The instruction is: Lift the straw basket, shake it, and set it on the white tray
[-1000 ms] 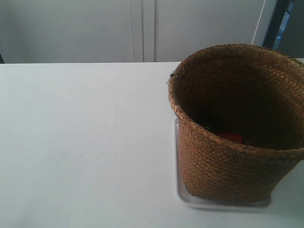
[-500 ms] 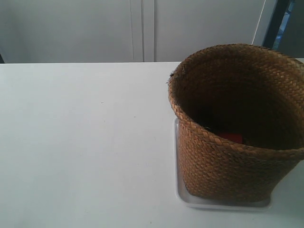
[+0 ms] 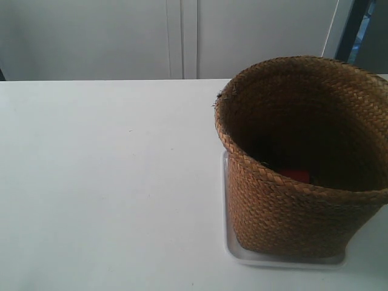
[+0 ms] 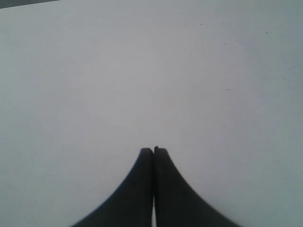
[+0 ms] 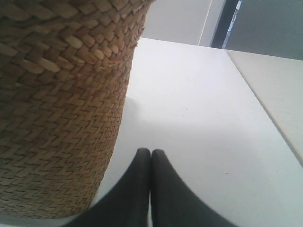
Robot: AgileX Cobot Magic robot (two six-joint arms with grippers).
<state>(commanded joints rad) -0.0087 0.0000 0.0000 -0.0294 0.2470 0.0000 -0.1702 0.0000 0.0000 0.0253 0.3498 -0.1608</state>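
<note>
The brown straw basket (image 3: 303, 163) stands upright on the white tray (image 3: 233, 251), whose rim shows at the basket's left and front. Something red (image 3: 296, 175) lies in its dark inside. In the right wrist view the basket's woven wall (image 5: 61, 104) fills one side, and my right gripper (image 5: 150, 152) is shut with nothing in it, a short way off the wall. My left gripper (image 4: 153, 150) is shut and empty over bare white table, with no basket in its view. Neither gripper shows in the exterior view.
The white table (image 3: 103, 182) stretches wide at the exterior view's left. Grey cabinet doors (image 3: 182, 36) stand behind its far edge. In the right wrist view a second tabletop (image 5: 279, 90) adjoins across a seam.
</note>
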